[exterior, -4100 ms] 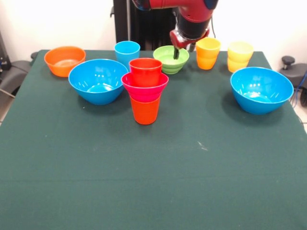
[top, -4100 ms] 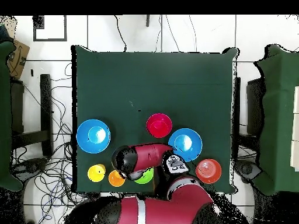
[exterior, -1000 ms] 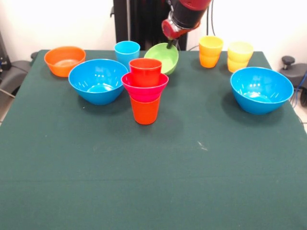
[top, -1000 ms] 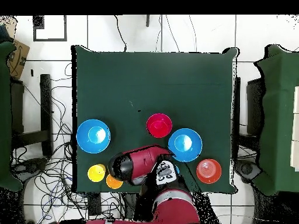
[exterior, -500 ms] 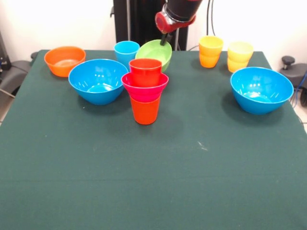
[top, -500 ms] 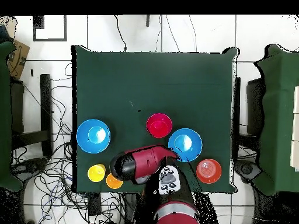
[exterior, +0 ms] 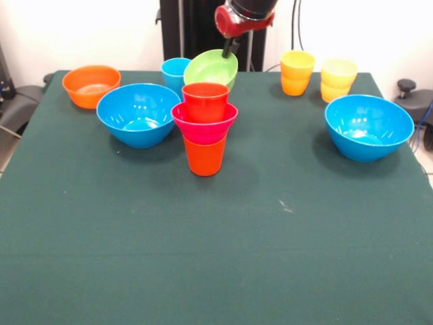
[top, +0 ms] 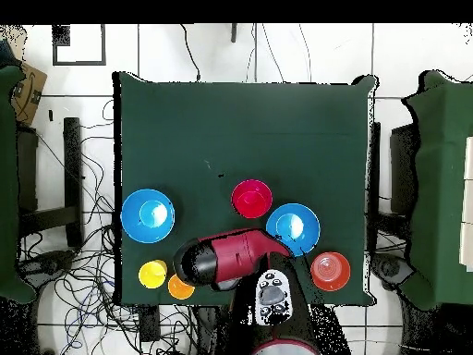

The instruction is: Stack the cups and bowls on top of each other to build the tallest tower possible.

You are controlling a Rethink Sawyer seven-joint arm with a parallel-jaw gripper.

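Nearest the camera, well in front of the gripper (exterior: 230,49), bare green cloth of the table (exterior: 223,257) is seen. Farther back, below and slightly ahead of the tool, the tower (exterior: 204,127) stands: an orange cup at the bottom, a pink-red bowl on it, a red cup in that. Two blue bowls (exterior: 139,114) flank it, one well off to either side of the tool.

The lime-green bowl (exterior: 211,68) is held tilted and clear of the cloth, pinched at its upper rim by the closed gripper; the dark fingers themselves can plainly be made out at the rim. The carrying step appears to be in hand. Next, the bowl would need to be levelled, centred over the red cup and lowered gently, lest the stack be tipped.

Beyond, beside the tool, a light blue cup, an orange bowl and two yellow cups wait. Behind the table a pale wall is seen.
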